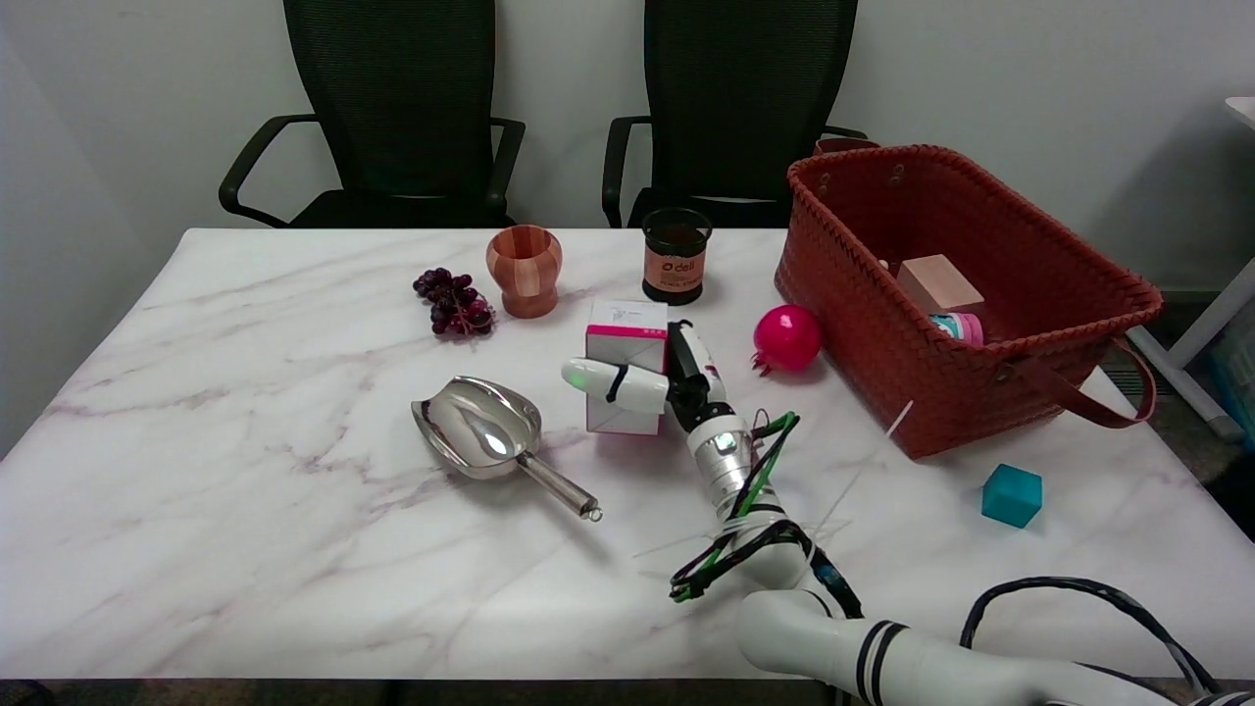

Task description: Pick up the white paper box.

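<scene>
The white paper box [624, 343] with pink edges is near the table's middle, tilted and raised a little off the marble, with a pink glow on the table beneath it. My right hand [659, 382] grips it: the thumb crosses its near face while the other fingers run up its right side. The arm reaches in from the lower right.
A steel scoop [490, 431] lies left of the box. Behind are purple grapes [454, 302], a wooden cup [525, 270] and a dark jar [676, 256]. A pink pomegranate [786, 338] and red basket [1039, 338] stand right. A teal cube [1011, 495] sits front right.
</scene>
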Robot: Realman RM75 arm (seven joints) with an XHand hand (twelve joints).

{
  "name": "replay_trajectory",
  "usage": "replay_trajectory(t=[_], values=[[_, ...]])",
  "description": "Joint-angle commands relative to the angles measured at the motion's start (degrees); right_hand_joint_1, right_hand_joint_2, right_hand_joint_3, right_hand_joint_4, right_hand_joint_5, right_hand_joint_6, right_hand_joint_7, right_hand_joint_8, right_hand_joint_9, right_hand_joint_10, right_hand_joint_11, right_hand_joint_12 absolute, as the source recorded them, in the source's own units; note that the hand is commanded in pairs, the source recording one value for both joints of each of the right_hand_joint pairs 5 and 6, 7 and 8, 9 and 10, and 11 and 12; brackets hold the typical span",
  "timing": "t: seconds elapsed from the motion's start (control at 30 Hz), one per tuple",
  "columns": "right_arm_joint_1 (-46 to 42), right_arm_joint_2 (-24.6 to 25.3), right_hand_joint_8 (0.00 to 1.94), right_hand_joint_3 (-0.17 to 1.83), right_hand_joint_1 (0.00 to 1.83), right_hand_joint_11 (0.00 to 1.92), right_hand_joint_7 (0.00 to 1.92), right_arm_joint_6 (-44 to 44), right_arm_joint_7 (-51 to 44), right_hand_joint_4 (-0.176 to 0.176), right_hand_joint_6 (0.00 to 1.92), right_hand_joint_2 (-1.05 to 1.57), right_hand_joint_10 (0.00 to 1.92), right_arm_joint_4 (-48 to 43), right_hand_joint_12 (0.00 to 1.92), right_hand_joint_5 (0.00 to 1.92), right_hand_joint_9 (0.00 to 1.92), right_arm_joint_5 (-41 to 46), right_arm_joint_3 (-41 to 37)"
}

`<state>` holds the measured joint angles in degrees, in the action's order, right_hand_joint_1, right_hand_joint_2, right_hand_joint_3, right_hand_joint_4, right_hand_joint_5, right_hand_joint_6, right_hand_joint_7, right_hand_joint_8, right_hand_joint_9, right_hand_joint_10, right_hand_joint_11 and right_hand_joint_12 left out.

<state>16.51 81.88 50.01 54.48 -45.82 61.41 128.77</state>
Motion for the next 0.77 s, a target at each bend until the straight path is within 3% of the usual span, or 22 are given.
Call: replay_trajectory(t=[0.03,0.4,0.77], values=[[-0.37,-1.07,1.21,0.07,1.17,0.97,1.21,5.07,-0.14,0.000,0.95,0.78,1.07,-6.15,0.97,0.95,1.07,-0.47,-0.81],[-0.31,-4.60,1.23,0.10,1.18,1.02,1.23,7.87,-1.42,0.000,0.94,0.81,1.09,-15.73,1.02,0.94,1.09,-4.46,-3.05],[-2.89,-11.42,1.25,0.17,1.17,1.06,1.25,6.51,-23.82,0.000,0.93,0.85,1.13,-33.71,1.06,0.93,1.13,-4.32,-8.95]])
